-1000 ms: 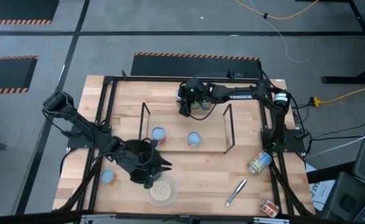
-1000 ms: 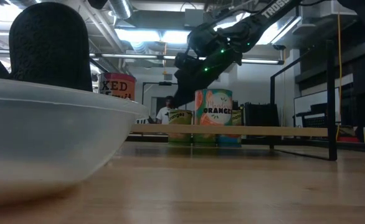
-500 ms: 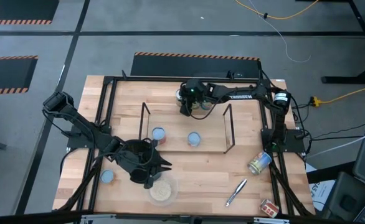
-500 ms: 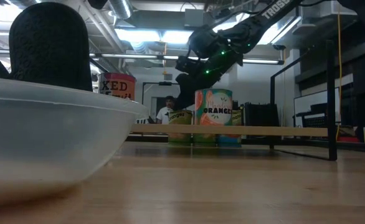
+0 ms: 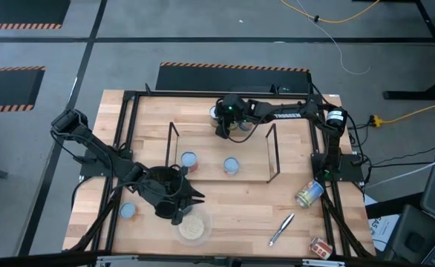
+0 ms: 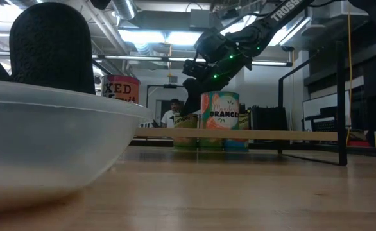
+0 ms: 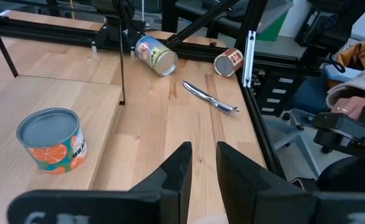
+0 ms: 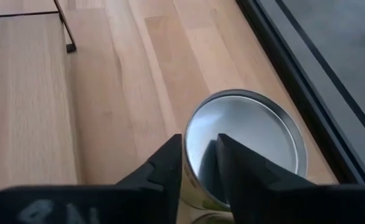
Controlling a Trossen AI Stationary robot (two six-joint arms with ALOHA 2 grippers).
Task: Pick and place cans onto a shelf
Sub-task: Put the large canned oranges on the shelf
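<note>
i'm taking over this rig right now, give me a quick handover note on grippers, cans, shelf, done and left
Right gripper: over a silver-topped can at the table's far side, behind the shelf; no grip visible.
Left gripper: near the bowl, narrow gap, holding nothing.
Done: two blue-topped cans stand on the shelf.
Left: one blue-topped can at front left, two tipped cans at right, plus those at the far side.

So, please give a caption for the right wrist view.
Right gripper hovering over a silver-topped can near the wooden table's edge.
</note>
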